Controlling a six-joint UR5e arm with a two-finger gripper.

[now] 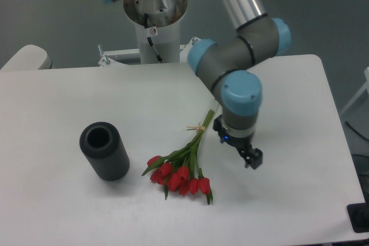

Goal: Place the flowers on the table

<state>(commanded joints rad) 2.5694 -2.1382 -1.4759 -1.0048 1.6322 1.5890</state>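
Note:
The flowers (180, 178), a small bunch of red tulips with green stems tied with pale string, lie flat on the white table (288, 90) near its front middle. Their red heads point toward the front edge, and the stems run up and to the right. My gripper (237, 142) hovers just right of the stems, apart from the bunch. It is open and its fingers hold nothing. The upper stem ends are just left of the wrist.
A dark ribbed cylinder (105, 151) stands upright on the table left of the flowers. The robot's base column (154, 21) rises behind the table's back edge. A pale rounded object (26, 57) sits at the far left.

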